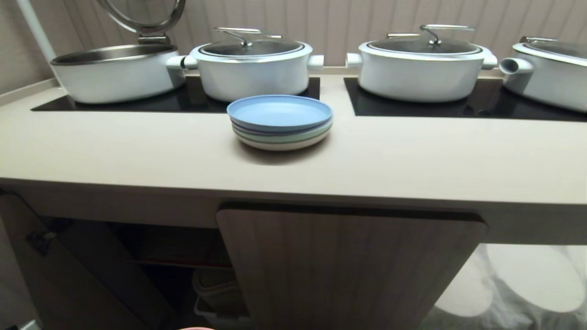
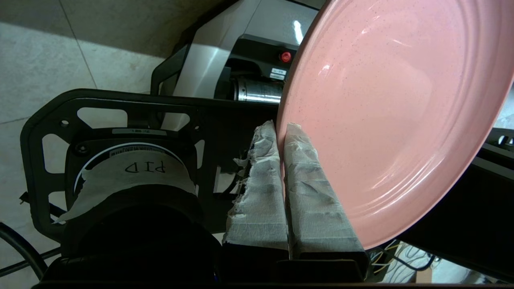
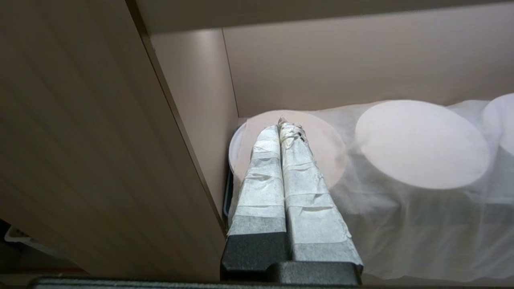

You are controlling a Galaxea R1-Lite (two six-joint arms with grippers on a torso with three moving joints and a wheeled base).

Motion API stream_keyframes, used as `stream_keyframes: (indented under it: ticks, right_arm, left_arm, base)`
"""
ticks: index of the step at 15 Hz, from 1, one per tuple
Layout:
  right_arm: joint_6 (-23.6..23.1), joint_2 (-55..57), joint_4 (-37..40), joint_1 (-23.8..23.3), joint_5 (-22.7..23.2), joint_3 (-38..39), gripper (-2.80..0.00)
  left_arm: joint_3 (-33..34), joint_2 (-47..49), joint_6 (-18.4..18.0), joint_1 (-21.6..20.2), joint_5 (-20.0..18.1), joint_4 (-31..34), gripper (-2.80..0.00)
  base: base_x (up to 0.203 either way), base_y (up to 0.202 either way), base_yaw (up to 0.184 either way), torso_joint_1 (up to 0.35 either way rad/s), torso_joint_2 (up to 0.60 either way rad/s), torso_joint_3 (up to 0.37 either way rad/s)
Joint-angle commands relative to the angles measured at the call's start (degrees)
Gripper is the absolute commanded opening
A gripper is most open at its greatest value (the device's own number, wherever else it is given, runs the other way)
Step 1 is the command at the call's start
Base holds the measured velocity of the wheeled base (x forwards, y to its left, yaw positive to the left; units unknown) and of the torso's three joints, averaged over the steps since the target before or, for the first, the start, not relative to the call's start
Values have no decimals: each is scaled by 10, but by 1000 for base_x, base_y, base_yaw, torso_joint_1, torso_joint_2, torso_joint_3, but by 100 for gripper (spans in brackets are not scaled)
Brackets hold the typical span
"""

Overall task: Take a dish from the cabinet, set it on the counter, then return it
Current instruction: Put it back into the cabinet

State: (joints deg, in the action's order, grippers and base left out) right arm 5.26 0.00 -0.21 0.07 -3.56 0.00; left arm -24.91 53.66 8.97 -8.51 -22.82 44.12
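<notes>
Holding: left gripper (image 2: 281, 132), jaws clamped on pink plate (image 2: 393, 112) rim
Right gripper (image 3: 286, 127): jaws together, beside cabinet door (image 3: 80, 140)
Counter (image 1: 137, 156): stacked plates (image 1: 280, 121), pots behind

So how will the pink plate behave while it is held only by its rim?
The pink plate looks rigid: pinched at one edge by the left gripper, it keeps its shape. Its glossy face suggests it may slip. Held at one edge only, it could swing or pivot.
</notes>
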Motion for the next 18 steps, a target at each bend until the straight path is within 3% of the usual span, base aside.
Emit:
stream_keyframes:
  ticks: [1,15,18]
  right_arm:
    - [0,0,-1,0,0,0,-280]
    - [0,0,-1,0,0,0,-280]
    - [0,0,-1,0,0,0,-280]
  left_arm:
    - [0,-1,1,0,-1,3,-280]
    - [1,-2,2,0,-2,3,-280]
    - [1,-2,2,-1,-3,3,-280]
  base:
    - [0,0,0,-208,496,276]
    - [0,0,0,-166,468,296]
    - [0,0,0,-45,162,115]
